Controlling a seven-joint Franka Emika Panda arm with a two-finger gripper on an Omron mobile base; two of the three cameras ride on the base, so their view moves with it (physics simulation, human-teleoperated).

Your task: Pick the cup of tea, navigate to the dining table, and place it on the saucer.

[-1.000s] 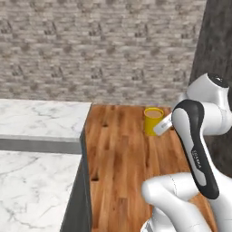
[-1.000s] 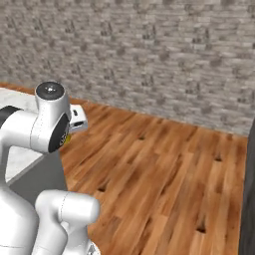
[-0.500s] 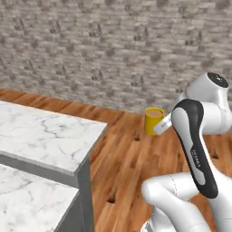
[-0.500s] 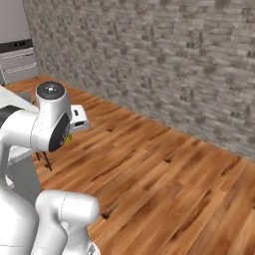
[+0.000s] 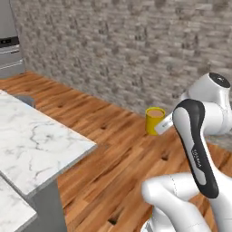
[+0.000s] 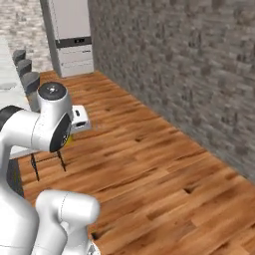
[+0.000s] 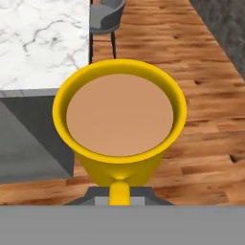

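Note:
The cup of tea (image 5: 155,120), a yellow mug full of brown liquid, hangs in the air over the wooden floor, upright, with my gripper (image 7: 119,197) shut on its handle side. In the hand view the cup of tea (image 7: 119,119) is seen from above, its handle pointing toward the hand. A sliver of the yellow cup (image 6: 71,138) peeks out beside my forearm in the right base view. The dining table (image 5: 36,140), marble-topped on a grey base, stands to the left of the cup, and its top (image 7: 43,38) also lies beyond the cup in the hand view. The saucer is on the table top, at the left edge of the right base view.
A grey brick wall (image 5: 113,45) runs along the far side of the wooden floor (image 6: 159,169). Grey stools (image 6: 31,82) stand by the table, one (image 7: 106,12) just beyond the cup. A tall grey appliance (image 6: 69,35) stands at the wall's end.
The whole picture has swung round as the base moved: the marble top and the wall lie differently and the tall appliance has come into view. The cup stays held in the gripper.

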